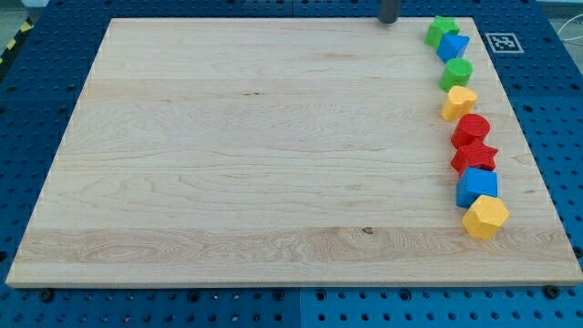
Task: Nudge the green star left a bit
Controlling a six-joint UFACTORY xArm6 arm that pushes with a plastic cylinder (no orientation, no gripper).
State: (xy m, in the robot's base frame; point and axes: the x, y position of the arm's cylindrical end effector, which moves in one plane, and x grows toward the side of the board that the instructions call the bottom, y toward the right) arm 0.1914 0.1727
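The green star [442, 30] sits at the view's top right corner of the tabletop [255, 155], heading a column of blocks that runs down the right edge. The tabletop, a pale wooden board, takes up nearly the whole view and lies on a blue perforated base [547, 109].

Down the column come a blue triangular block touching the star, a green cylinder [456, 74], a yellow heart [458, 102], a red cylinder [472, 130], a red star [475, 158], a second blue block [477, 187] and a yellow hexagon [485, 217].

My tip [389, 19] stands at the top edge, left of the green star and apart from it. There is no claw on this rod, so nothing is grasped.

The nudge looks unstarted: the star appears still in line, though the crop makes that uncertain. To push it left, my tip would need to come round to its right side.
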